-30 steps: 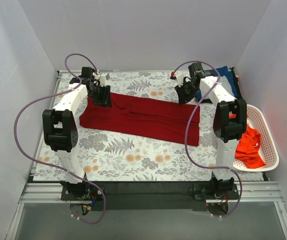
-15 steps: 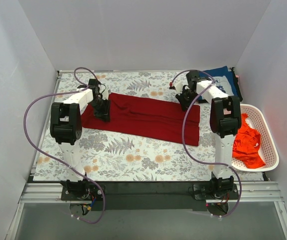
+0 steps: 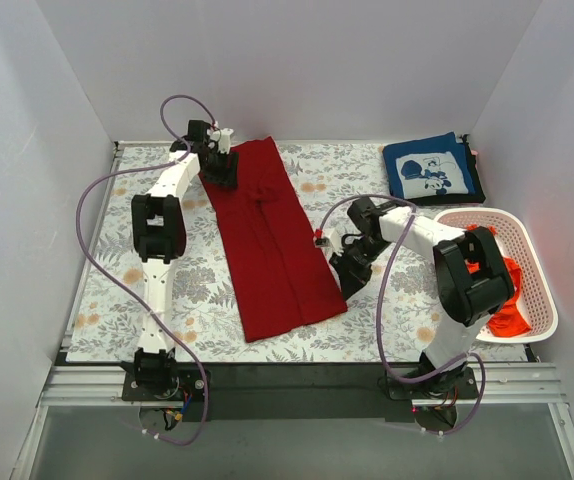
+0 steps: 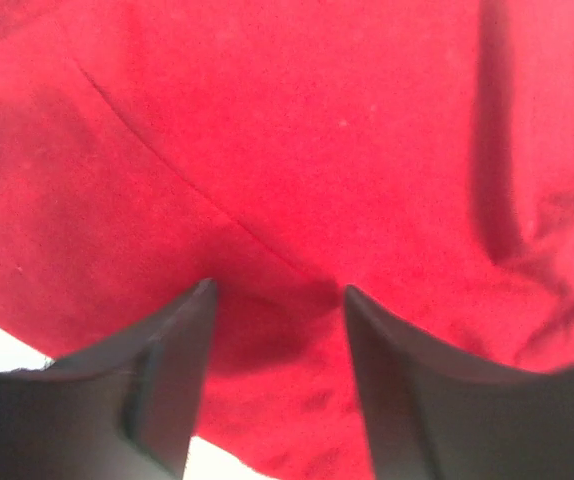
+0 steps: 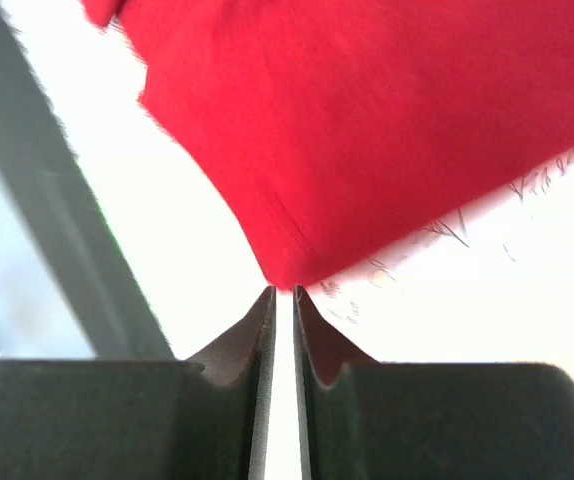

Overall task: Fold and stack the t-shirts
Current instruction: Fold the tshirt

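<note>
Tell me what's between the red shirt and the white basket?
Top view: the right gripper and its arm, over flowery table cloth, lie between the dark red shirt and the basket.

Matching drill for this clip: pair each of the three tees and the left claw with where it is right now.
Things:
1. dark red tee
2. navy tee
3. orange tee
4. left claw

Places:
A. in the basket
B. at the dark red tee's far end
C. folded, in the far right corner
D. laid out long, in the middle

Pairs: 1-D, 2-C, 3-A, 4-B
</note>
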You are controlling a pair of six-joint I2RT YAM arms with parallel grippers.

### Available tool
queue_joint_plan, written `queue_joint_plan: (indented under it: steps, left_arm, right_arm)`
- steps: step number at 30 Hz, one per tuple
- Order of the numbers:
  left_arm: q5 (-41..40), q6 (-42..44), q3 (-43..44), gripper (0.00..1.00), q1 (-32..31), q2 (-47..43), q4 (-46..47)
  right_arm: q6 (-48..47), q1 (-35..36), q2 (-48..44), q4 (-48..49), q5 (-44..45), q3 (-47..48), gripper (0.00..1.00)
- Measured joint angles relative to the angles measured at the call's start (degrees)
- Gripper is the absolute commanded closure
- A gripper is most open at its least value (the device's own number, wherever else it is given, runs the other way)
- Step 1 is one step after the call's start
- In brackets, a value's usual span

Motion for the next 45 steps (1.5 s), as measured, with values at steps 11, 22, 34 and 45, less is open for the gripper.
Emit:
queue_joint_plan:
  steps: [11, 22, 34, 45]
  left_arm:
    - [2.73, -3.30, -26.43, 0.45, 0.11, -21.09, 10.78]
    - [4.00, -10.34, -38.75, 0.46, 0.11, -25.33, 10.25]
    - [5.18, -9.77, -38.64, 0.50, -1.81, -25.31, 9.68]
    - [5.62, -10.08, -29.35, 0.53, -9.03, -16.46, 6.97]
  right_arm:
    - [2.69, -1.22, 6.21, -0.61, -6.25, 18.16, 0.82]
    - [7.98, 4.50, 20.24, 6.51, -6.08, 25.75, 0.86]
    - [14.03, 8.74, 8.13, 16.79, -9.16, 0.57, 0.88]
    - [16.57, 6.19, 3.93, 15.63, -11.23, -0.74, 0.81]
